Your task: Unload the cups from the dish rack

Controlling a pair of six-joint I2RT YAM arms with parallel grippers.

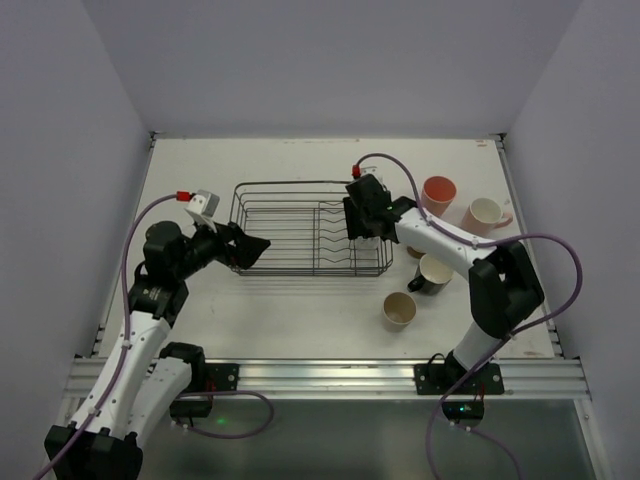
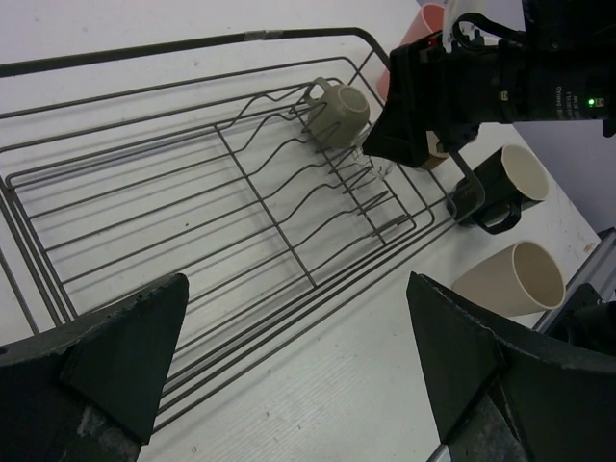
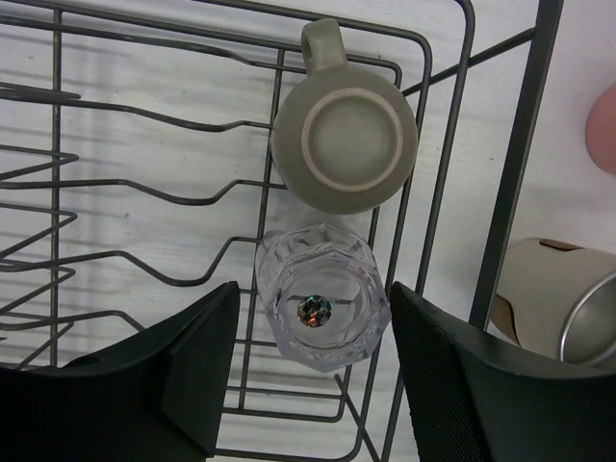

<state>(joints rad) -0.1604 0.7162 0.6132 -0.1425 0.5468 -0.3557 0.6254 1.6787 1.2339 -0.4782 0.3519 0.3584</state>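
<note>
step: we go for the glass (image 3: 322, 294), in the rack's (image 1: 290, 187) right end beside the grey cup (image 3: 345, 144) | right end effector (image 1: 362, 234) spread astride it; left end effector (image 2: 296, 318) spread, empty | next: we pinch, lift clear.

L end effector (image 2: 296, 287) wide agape, R end effector (image 3: 313, 308) agape.

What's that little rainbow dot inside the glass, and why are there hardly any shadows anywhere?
Right wrist view: a coloured glint in the base of the clear glass, probably reflected light; the dish rack throws soft grey streaks on the table. Left wrist view: the left pincer looks dark, little detail, against the bright table. Top external view: even, diffuse light, only faint shadows.
</note>
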